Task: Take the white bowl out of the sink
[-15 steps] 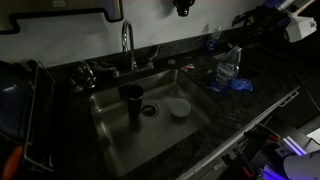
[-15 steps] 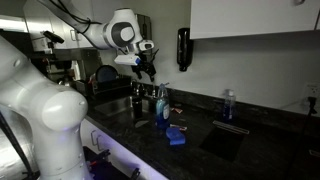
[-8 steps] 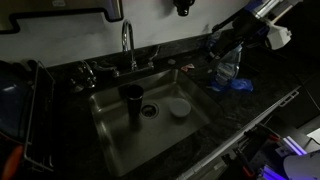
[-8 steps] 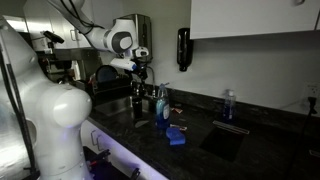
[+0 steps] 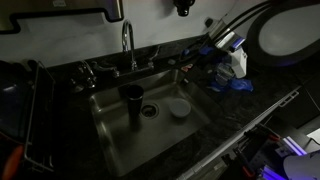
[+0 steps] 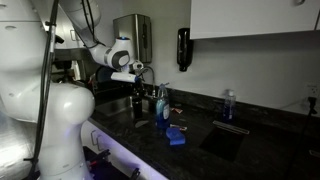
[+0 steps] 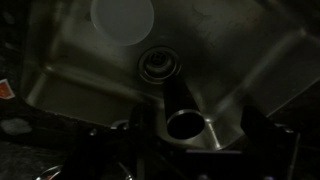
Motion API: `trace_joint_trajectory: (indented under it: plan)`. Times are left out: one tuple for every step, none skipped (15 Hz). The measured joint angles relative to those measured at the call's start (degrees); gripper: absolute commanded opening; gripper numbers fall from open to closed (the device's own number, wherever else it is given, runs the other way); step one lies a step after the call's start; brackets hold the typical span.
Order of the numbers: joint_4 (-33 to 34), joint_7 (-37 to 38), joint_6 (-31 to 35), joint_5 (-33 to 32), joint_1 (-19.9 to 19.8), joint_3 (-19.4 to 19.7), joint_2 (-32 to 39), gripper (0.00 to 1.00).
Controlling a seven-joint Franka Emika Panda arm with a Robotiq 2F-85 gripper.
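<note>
The white bowl (image 5: 179, 108) sits upright on the floor of the steel sink (image 5: 110, 135), right of the round drain (image 5: 150, 110). A dark cup (image 5: 132, 100) stands left of the drain. My gripper (image 5: 192, 64) hangs above the sink, apart from the bowl. In the wrist view the bowl (image 7: 122, 18) is at the top, the drain (image 7: 160, 65) in the middle and the cup (image 7: 185, 122) between my spread fingers (image 7: 196, 135). The gripper is open and empty. It also shows in an exterior view (image 6: 136, 76).
A tall chrome faucet (image 5: 128, 45) stands behind the sink. A plastic bottle (image 5: 232, 66) and a blue cloth (image 5: 240, 86) lie on the dark counter at the right. A dish rack (image 5: 30, 115) stands at the left. Bottles (image 6: 160, 100) stand by the sink.
My arm has swung in from the upper right and come down towards the sink's back right corner. The bowl and the cup have not moved.
</note>
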State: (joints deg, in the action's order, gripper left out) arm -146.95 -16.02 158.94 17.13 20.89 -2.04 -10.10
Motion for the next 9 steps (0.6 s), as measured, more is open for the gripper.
trace_joint_trajectory:
  plan:
    - [0.7,-2.8,0.2,1.5,0.9,-0.2,2.0,1.00]
    - [1.4,-5.4,0.2,2.7,1.3,-0.4,3.9,1.00]
    - [2.0,-7.7,0.1,3.2,1.4,-0.9,5.5,1.00]
    - [2.4,-9.7,0.1,3.7,1.3,-1.3,6.9,1.00]
    - [2.7,-11.2,0.1,3.8,1.0,-1.7,8.2,1.00]
    - [3.0,-12.4,0.2,3.6,0.4,-2.2,9.5,1.00]
    - [3.2,-13.1,0.6,2.9,-0.4,-2.6,10.6,1.00]
    - [3.4,-13.3,1.3,1.8,-1.3,-3.1,11.6,1.00]
    - [3.6,-13.3,2.1,0.2,-2.4,-3.4,12.6,1.00]
